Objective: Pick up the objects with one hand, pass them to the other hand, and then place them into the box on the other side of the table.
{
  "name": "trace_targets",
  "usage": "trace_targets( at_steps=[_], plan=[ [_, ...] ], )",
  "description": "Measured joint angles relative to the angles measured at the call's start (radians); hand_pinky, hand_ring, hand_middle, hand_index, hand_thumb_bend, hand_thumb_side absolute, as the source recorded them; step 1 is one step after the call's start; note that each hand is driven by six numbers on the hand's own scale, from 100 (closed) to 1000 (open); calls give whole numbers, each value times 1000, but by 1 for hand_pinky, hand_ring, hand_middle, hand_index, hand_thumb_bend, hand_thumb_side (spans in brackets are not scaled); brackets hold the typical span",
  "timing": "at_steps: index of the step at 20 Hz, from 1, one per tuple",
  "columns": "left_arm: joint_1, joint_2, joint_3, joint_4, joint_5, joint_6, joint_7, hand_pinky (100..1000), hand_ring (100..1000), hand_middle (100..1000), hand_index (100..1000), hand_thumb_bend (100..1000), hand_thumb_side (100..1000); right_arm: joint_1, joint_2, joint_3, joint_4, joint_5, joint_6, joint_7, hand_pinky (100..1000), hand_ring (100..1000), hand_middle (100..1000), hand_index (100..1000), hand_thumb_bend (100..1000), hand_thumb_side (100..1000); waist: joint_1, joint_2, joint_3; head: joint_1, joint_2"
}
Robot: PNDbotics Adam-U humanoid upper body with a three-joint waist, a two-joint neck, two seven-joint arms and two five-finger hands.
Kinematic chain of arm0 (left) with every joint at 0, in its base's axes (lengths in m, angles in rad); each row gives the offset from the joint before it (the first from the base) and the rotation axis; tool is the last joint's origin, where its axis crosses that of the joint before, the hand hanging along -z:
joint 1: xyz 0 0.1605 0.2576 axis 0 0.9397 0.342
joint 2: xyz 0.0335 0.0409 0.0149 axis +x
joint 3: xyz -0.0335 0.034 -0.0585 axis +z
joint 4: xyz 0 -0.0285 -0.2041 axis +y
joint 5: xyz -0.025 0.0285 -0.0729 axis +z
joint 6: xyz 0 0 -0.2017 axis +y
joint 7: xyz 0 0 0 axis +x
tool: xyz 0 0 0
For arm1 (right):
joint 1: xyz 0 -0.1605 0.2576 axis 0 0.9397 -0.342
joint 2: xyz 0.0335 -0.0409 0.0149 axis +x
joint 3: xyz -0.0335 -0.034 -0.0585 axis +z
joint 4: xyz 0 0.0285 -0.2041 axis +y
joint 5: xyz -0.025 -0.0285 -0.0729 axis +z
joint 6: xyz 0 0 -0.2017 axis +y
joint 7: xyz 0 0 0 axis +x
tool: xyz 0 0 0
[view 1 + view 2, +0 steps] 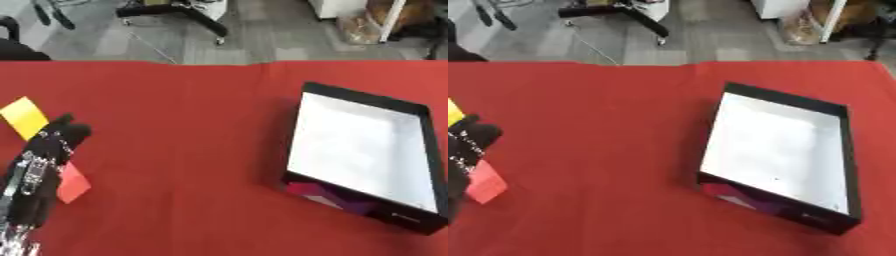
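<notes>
My left hand [45, 155] comes in from the lower left over the red table, its dark fingers stretched up and right past a yellow block [24, 117] at the far left. A pale red block [73, 184] lies just right of the hand's wrist, partly covered by it. I cannot tell whether the fingers touch either block. A black box with a white inside [359, 145] stands on the right half of the table, and a purple and pink shape [328, 196] shows at its near wall. My right hand appears in neither view.
The red cloth [192, 150] covers the table between the hand and the box. Beyond the far edge is grey floor with a black wheeled stand base [175, 12] and bags at the upper right.
</notes>
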Motion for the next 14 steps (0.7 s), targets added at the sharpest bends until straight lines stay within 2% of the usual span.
trace_targets(
  at_steps=[4,10,14],
  plan=[
    [-14,28,12,-9,15,0,18,1000,847,735,920,370,684,8,-5,-3,0,0,-5,-2,909,1000,1000,992,100,636,5,0,-3,-5,1],
    [-37,140,18,-50,25,-4,44,1000,845,737,913,379,639,16,-18,-3,-4,0,-16,0,913,1000,1000,992,100,633,12,0,-8,-4,7],
    [-83,312,14,-41,48,-2,55,1000,842,736,907,386,609,25,-30,-2,-11,-1,-28,9,913,1000,1000,990,100,625,17,0,-11,12,7]
  ],
)
